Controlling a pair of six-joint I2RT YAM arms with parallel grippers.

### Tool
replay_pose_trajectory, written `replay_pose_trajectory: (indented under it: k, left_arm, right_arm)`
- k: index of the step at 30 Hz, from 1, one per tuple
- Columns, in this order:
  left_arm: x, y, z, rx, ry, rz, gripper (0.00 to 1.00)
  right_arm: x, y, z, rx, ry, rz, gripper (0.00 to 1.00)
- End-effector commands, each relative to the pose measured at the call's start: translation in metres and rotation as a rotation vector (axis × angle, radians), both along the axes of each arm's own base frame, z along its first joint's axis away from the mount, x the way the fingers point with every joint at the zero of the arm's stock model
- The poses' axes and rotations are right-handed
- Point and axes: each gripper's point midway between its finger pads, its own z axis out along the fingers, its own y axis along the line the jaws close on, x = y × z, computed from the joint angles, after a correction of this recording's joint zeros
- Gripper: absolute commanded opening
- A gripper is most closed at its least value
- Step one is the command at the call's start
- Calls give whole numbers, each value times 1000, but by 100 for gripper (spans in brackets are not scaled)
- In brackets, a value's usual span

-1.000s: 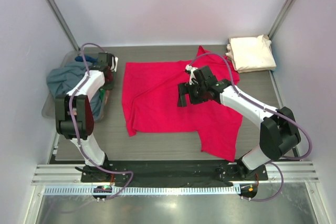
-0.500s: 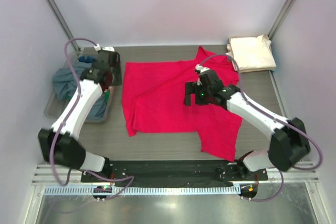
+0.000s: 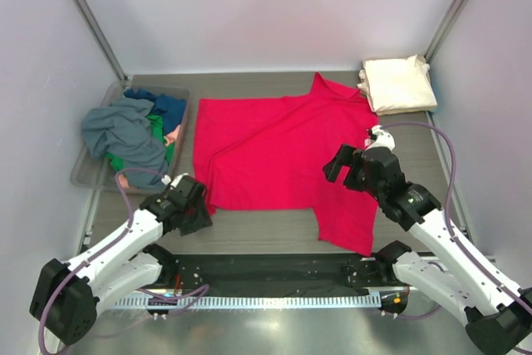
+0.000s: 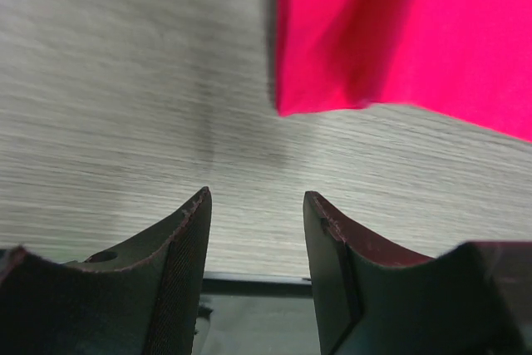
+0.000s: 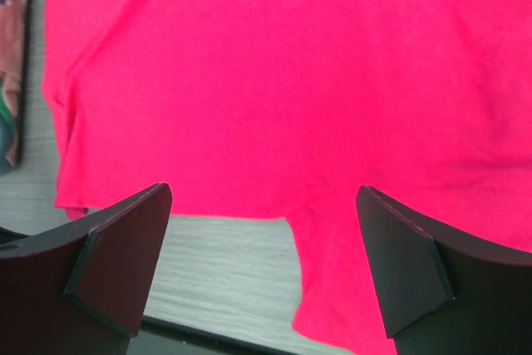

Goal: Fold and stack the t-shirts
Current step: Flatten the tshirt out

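Grey table [image 3: 249, 226], a red t-shirt [image 3: 274, 151] spread flat on it.
Left gripper [image 4: 256, 197] and right gripper [image 5: 264, 189] both gape empty; clear bin [image 3: 83, 174] of heaped t-shirts [image 3: 125, 135] at left, cream t-shirt [image 3: 399, 83] far right.

I see the red t-shirt [image 3: 274, 151] spread open and mostly flat over the middle of the desk [image 3: 249, 226]. It has a diagonal crease on its left half, and its right part reaches closest to the near edge. The cream-white t-shirt [image 3: 399, 83] sits as a folded square at the desk's far right corner. At the desk's left side, the grey t-shirt [image 3: 125, 135] is heaped over crumpled blue [image 3: 166, 107], green [image 3: 155, 129] and pink [image 3: 171, 135] ones.
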Motion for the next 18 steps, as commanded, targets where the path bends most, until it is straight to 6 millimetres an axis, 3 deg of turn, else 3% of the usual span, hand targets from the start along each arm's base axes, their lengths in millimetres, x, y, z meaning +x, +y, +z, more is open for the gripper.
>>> replay_pose_trajectory:
  k: [1,7,12,18]
  left_arm:
    - [15,-27,-1,-176,-61,112,50]
    - [29,-29,-17,-166,-94,125,50]
    - [45,-16,-26,-69,-130,162,49]
    - [47,-1,-34,24,-110,193,42]
  right_arm:
    - [-7,-6,-9,13,29,-40,100]
    - [-11,-9,-15,-13,47,-29,100]
    - [-9,-11,-15,-37,41,-28,100]
    - [-7,-13,-13,-67,40,-20,100]
